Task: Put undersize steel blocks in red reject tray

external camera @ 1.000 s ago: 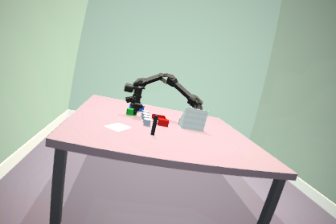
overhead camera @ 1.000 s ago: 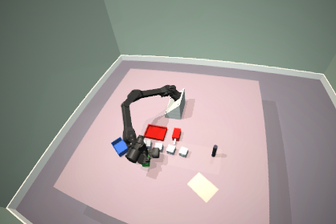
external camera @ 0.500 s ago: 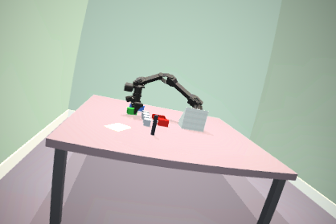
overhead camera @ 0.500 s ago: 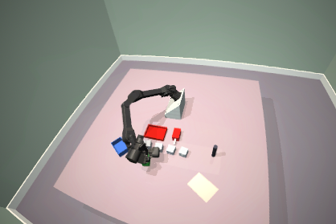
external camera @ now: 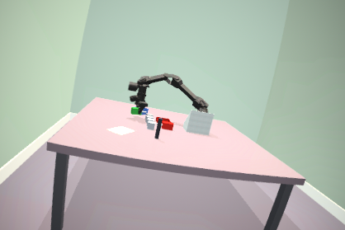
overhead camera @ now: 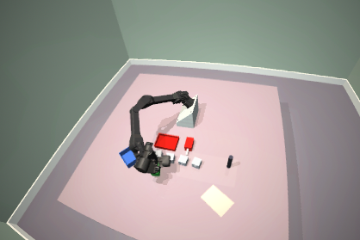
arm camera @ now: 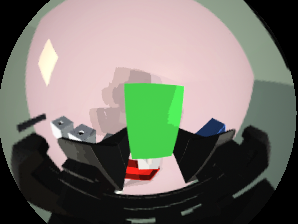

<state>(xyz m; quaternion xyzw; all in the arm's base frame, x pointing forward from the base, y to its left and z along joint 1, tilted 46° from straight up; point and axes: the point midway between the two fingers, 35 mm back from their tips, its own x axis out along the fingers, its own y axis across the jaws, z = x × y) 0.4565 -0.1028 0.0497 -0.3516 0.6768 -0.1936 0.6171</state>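
Note:
My gripper (overhead camera: 155, 169) (external camera: 141, 110) (arm camera: 149, 125) is shut on the green gauge (overhead camera: 156, 174) (external camera: 134, 110) (arm camera: 154, 117) and holds it above the table, at the left end of the block row. The gauge's lower end is hidden. Several light grey steel blocks stand in a row: a block (overhead camera: 196, 163) (arm camera: 62, 127) at the right end, a block (overhead camera: 183, 160) (arm camera: 82, 133) beside it, a block (overhead camera: 170, 157), and a block (overhead camera: 159, 153) partly hidden by the arm. Bores show on two in the wrist view. The red reject tray (overhead camera: 167, 142) lies behind the row; no block shows in it.
A blue tray (overhead camera: 128, 157) (external camera: 144, 110) (arm camera: 212, 127) lies left of the gripper. A small red box (overhead camera: 189, 143) (external camera: 167, 125) is right of the reject tray. A dark upright cylinder (overhead camera: 230, 162) (external camera: 158, 129), a pale sheet (overhead camera: 217, 200) (external camera: 120, 130) (arm camera: 48, 61) and a white wedge (overhead camera: 188, 117) (external camera: 199, 122) also show.

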